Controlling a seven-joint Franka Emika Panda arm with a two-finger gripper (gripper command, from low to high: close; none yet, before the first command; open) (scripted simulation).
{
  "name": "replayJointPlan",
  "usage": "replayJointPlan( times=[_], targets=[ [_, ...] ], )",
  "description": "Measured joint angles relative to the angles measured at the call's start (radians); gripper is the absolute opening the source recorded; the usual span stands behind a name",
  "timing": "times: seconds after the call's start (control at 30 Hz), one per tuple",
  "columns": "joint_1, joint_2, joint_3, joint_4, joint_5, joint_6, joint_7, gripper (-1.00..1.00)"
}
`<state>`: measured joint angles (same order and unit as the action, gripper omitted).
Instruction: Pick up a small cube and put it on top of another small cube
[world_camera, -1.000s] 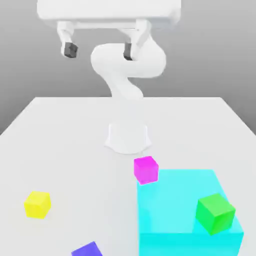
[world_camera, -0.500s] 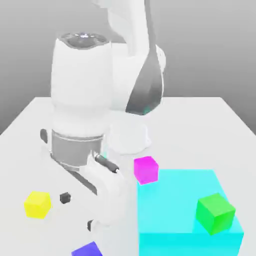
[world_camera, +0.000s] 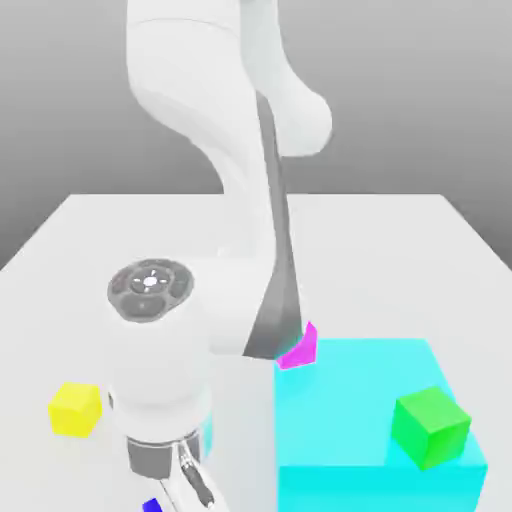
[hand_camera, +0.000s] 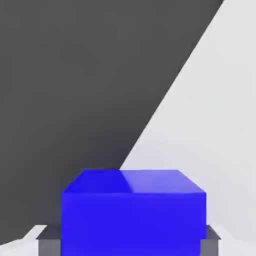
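1. Hand view: a small blue cube (hand_camera: 133, 212) sits squarely between the two dark grey fingers (hand_camera: 49, 241), whose tips show flush at each of its side faces. The gripper (hand_camera: 129, 240) is closed only to the cube's width, clamped on this cube.
2. Location: in the exterior view only a sliver of the blue cube (world_camera: 152, 505) shows, on the white table (world_camera: 90, 260) at the near edge, under the white arm (world_camera: 215, 200).
3. Step in hand, as judged: the grasp is just made and the lift is not begun.
4. Next move calls for a straight raise, then a carry to a second cube. Candidates: small yellow cube (world_camera: 75, 408) at the exterior view's left, small magenta cube (world_camera: 300, 347) partly hidden behind the arm, small green cube (world_camera: 430, 426) resting on the large cyan block (world_camera: 350, 420). Which is intended cannot be told.
5. Orientation: the blue cube stands level, top face upward, one flat face toward the hand camera. Being a cube, it has no long axis; its sides run parallel to the fingers.
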<state>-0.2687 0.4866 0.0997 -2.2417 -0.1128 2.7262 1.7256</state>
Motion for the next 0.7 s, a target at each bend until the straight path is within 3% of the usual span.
replayJointPlan(
  times=[0.17,0.43,0.57,0.6,0.7],
  targets=[
    [0.014,-0.17,0.062,-0.026,0.028,-0.142,-0.046,-1.0],
    [0.228,-0.439,0.273,-0.039,0.098,-0.395,-0.227,-1.0],
    [0.26,-0.391,0.272,-0.074,0.062,-0.32,-0.221,-1.0],
    [0.263,-0.369,0.27,-0.083,0.05,-0.291,-0.213,1.0],
    [0.263,-0.369,0.27,-0.083,0.05,-0.291,-0.213,1.0]
  ],
)
